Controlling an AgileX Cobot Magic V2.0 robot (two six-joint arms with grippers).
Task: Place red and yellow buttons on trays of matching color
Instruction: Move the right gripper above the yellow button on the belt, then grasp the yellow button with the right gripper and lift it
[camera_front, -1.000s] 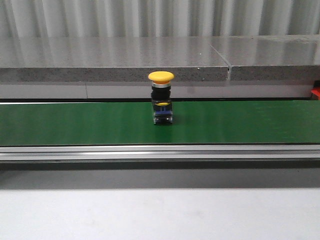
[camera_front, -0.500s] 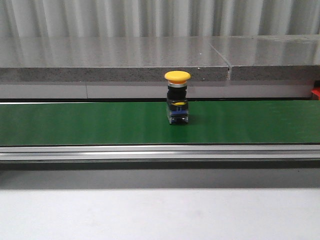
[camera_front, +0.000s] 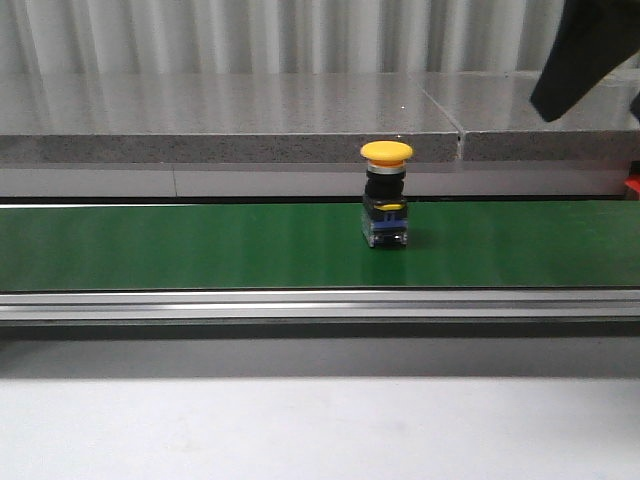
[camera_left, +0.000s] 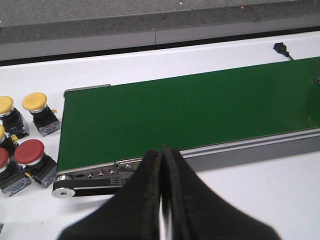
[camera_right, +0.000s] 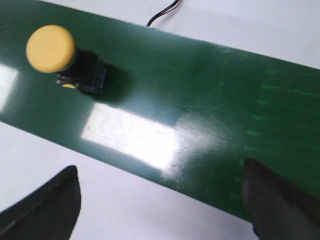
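Observation:
A yellow button (camera_front: 386, 195) with a black and blue base stands upright on the green conveyor belt (camera_front: 180, 245). The right wrist view shows this yellow button (camera_right: 51, 48) from above, well ahead of my right gripper (camera_right: 160, 205). That gripper is open, with nothing between its wide-apart fingers (camera_right: 47, 202). My left gripper (camera_left: 161, 151) is shut and empty, near the belt's (camera_left: 200, 110) end roller. Beside that end, on the white table, stand three yellow buttons (camera_left: 35, 101) and two red buttons (camera_left: 30, 151). No tray is in view.
A dark part of my right arm (camera_front: 590, 50) hangs at the front view's top right. A grey stone ledge (camera_front: 230, 110) runs behind the belt. An aluminium rail (camera_front: 320, 303) edges its near side. A black cable end (camera_left: 281, 48) lies on the white table beyond the belt.
The yellow button has travelled to the right along the belt. My right arm has come into the top right of the front view.

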